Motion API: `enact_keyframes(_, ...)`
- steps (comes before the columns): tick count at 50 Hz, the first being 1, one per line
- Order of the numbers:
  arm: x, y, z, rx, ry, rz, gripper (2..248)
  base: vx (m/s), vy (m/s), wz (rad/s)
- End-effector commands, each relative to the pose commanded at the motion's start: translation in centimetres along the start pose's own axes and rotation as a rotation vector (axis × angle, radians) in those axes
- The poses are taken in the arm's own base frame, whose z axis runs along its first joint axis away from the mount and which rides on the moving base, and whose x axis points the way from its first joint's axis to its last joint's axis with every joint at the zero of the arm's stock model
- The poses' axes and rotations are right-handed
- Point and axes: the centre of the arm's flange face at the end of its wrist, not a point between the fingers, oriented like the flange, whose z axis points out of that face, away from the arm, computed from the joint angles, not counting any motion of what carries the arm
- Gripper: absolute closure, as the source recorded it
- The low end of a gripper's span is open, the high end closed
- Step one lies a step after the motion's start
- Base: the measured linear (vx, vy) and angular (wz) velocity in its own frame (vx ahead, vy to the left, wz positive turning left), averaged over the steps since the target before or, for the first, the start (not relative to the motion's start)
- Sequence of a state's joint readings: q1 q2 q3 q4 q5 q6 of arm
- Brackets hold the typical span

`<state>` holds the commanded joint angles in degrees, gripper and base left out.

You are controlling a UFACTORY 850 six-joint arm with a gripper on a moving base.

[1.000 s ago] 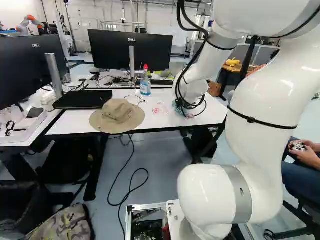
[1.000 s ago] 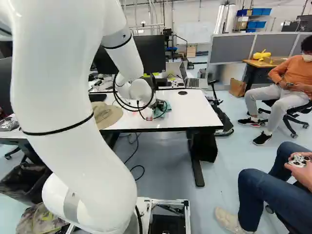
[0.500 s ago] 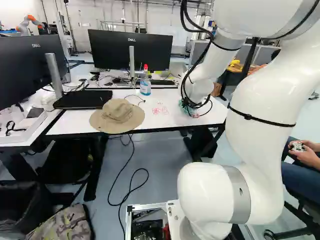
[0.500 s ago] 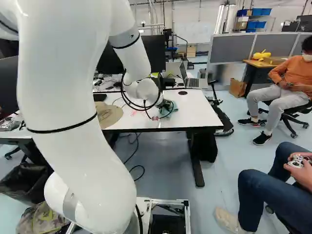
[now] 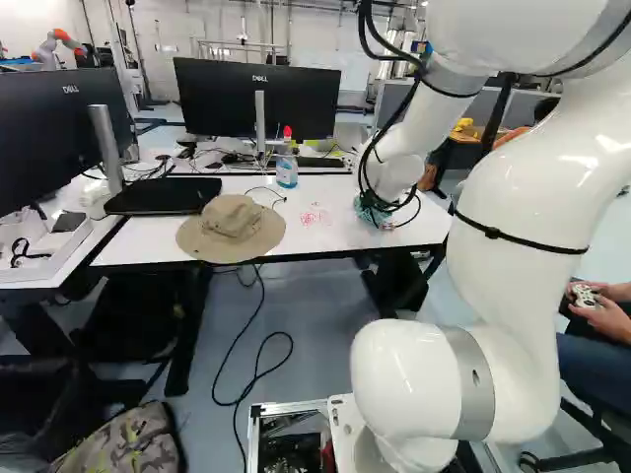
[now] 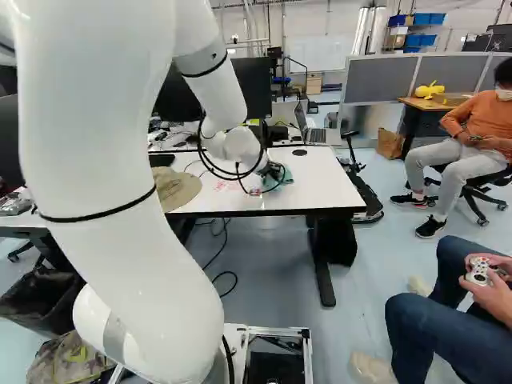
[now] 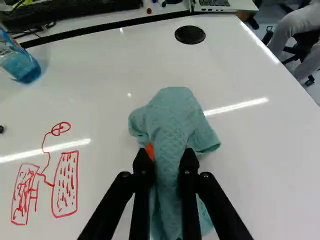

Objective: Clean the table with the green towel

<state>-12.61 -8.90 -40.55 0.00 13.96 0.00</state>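
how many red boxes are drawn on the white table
2: one narrow, hatched red box nearer the gripper, the other farther from it. The green cloth towel may hide more.

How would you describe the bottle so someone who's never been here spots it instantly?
In the left base view, find the white table with the tan hat. At its far side, just right of the silver monitor stand behind it, stands a clear bottle. Its red top and blue liquid set it apart from the hat and the green towel.
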Motion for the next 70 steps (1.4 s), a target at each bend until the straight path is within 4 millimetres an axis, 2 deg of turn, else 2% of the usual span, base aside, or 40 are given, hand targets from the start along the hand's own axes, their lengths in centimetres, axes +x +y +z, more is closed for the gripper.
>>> enact_keyframes(20,1.8,-1.2,-1.0,0.017,0.0,-0.011,188,0.0,0.0,0.0)
enact_keyframes(41,1.9,-1.7,-3.4,0.021,-0.072,0.008,188,0.0,0.0,0.0)
enact_keyframes(51,1.0,-2.3,-5.4,0.032,-0.109,0.011,188,0.0,0.0,0.0)
enact_keyframes(70,-2.0,-3.4,-10.4,0.058,-0.171,0.015,188,0.0,0.0,0.0)
